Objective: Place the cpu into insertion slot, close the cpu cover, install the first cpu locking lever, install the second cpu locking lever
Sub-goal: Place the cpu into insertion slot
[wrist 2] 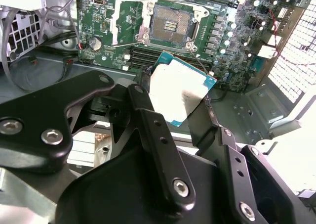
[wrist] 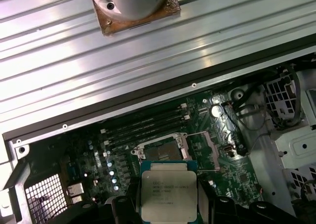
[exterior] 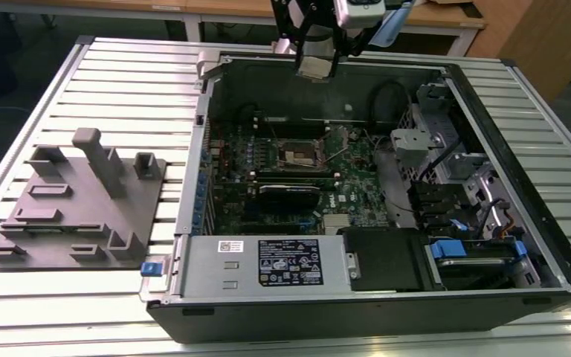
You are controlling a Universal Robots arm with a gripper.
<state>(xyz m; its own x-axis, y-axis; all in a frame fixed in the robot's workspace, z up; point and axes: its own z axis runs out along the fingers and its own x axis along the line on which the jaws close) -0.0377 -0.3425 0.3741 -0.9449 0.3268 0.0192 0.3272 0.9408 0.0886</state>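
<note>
**CPU clamped in gripper, raised clear of the open socket**

- The cpu (wrist 2: 178,88): gripped on two opposite edges, silver-grey top facing the second wrist camera, teal-green border showing round it. In the first wrist view the cpu (wrist: 169,192) sits flat-on to the lens, and its upper edge overlaps the near frame of the insertion slot (wrist: 159,152).
- Jaws: clamped on the cpu, with one black finger (wrist 2: 143,110) on each side. Gripper (wrist 2: 177,94) otherwise free of the board.
- In the exterior view the gripper (exterior: 315,68) hangs above the far wall of the computer case (exterior: 365,305), well apart from the insertion slot (exterior: 299,154) and higher than it.
- The insertion slot (wrist 2: 170,26): uncovered, pale contact grid exposed, nothing seated in it.
- The cpu cover (wrist 2: 115,23): swung open, lying just beside the slot over the green board (wrist 2: 232,61), not over the socket.
- Long black memory slots (wrist: 143,127) run alongside the insertion slot, on its side toward the case wall.
- Exterior view, outward from the slot: a long black card (exterior: 288,197) near it, then the labelled power supply box (exterior: 265,262) against the near wall.
- Well apart from the slot, toward the exterior view's left and outside the case, a grey fixture plate (exterior: 77,216) rests on the slatted metal table (exterior: 117,74).
</note>
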